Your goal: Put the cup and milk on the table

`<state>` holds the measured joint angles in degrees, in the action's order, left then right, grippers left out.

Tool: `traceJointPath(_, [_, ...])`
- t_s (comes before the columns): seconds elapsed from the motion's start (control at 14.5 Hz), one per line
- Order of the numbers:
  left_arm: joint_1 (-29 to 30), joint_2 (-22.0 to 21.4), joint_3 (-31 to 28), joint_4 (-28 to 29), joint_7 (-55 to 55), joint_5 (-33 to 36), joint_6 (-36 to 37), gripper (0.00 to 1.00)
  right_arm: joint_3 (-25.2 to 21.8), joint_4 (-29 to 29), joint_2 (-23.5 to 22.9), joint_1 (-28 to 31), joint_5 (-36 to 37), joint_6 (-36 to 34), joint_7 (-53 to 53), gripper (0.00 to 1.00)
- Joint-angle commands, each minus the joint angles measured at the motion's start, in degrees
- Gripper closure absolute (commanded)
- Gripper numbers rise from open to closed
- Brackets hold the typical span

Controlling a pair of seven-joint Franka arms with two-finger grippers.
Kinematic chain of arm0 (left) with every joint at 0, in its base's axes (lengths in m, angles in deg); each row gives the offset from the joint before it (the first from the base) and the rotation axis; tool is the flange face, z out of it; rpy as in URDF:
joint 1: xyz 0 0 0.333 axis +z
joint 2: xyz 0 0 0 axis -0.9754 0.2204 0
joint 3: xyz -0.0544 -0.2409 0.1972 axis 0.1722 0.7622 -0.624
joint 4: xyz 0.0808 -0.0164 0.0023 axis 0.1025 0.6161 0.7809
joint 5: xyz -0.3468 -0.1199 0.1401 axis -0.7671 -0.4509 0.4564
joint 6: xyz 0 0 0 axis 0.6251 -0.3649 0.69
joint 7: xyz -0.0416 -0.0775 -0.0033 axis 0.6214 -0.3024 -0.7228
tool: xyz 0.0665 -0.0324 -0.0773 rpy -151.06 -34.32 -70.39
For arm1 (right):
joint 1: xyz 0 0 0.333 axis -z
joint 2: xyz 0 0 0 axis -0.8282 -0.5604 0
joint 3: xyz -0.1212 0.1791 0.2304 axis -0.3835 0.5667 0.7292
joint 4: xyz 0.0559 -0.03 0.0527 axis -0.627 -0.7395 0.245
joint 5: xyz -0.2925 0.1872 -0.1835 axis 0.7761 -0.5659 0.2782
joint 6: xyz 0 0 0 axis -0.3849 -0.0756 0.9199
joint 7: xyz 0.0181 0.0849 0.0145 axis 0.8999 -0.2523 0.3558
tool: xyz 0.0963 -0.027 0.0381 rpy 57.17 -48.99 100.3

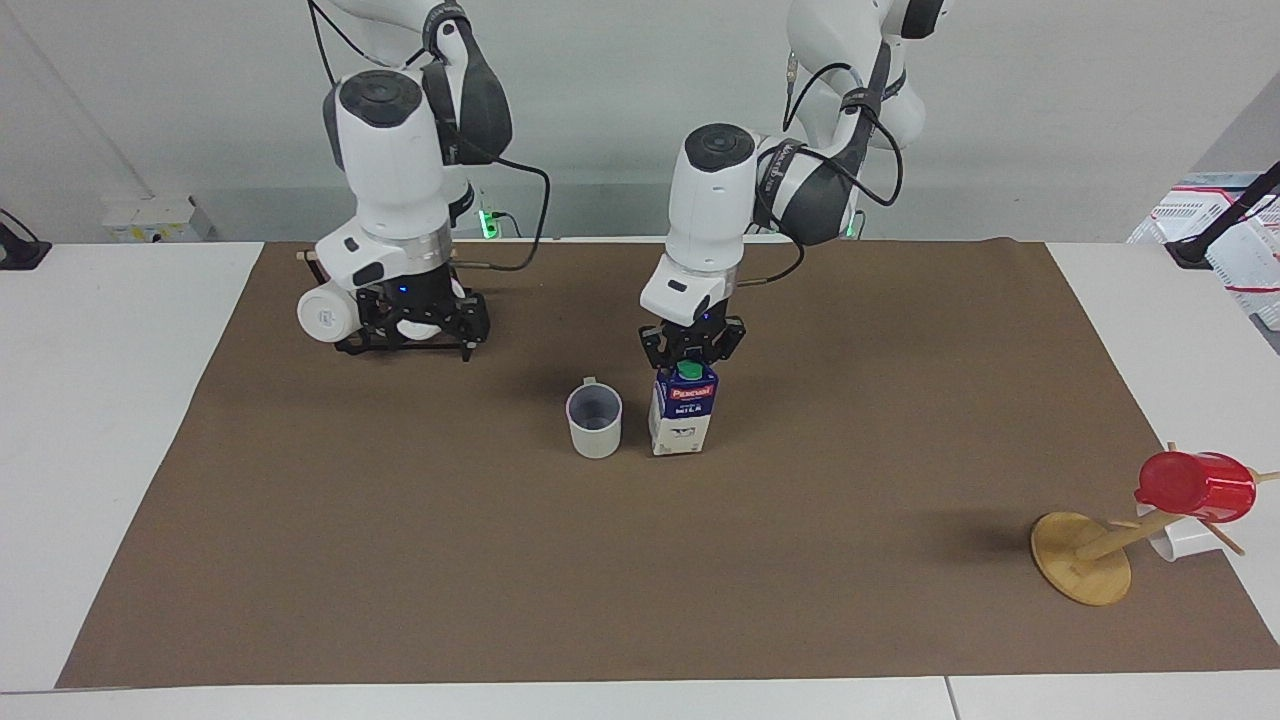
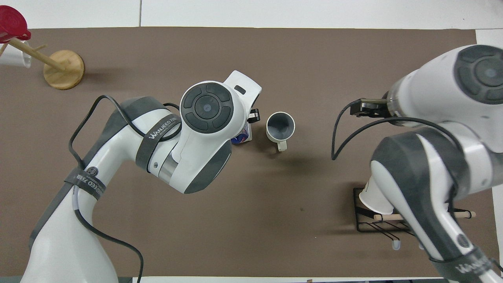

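Observation:
The off-white cup [image 1: 594, 424] stands upright and free on the brown mat of the table [image 1: 400, 560], handle toward the robots; it also shows in the overhead view [image 2: 280, 125]. The milk [image 1: 683, 412] stands upright on the mat right beside the cup, toward the left arm's end. My left gripper [image 1: 692, 356] is at the carton's top, shut on it around the green cap. In the overhead view the left arm hides most of the milk [image 2: 241, 137]. My right gripper [image 1: 418, 338] is open and empty, over the mat beside the black mug rack [image 1: 350, 345].
The rack holds white mugs [image 1: 320, 315] near the right arm's base and shows in the overhead view [image 2: 377, 226]. A wooden mug tree [image 1: 1080, 570] with a red cup [image 1: 1195, 487] and a white cup [image 1: 1185, 540] stands at the left arm's end.

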<state>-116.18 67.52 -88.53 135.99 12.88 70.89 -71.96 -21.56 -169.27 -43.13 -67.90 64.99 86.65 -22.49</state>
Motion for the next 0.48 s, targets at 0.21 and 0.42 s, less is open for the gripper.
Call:
traceJointPath(0.21, [-2.05,1.71,-0.91,-1.38,-1.14,1.29,-2.55,0.96,0.05,8.52,2.76,12.06,-4.65,-13.46,-16.67,0.0])
traceJointPath(0.42, [-2.66,1.8,-0.91,-1.2,-1.23,1.29,-2.38,0.87,0.05,19.61,-1.63,13.83,-4.12,-23.25,-18.45,0.0])
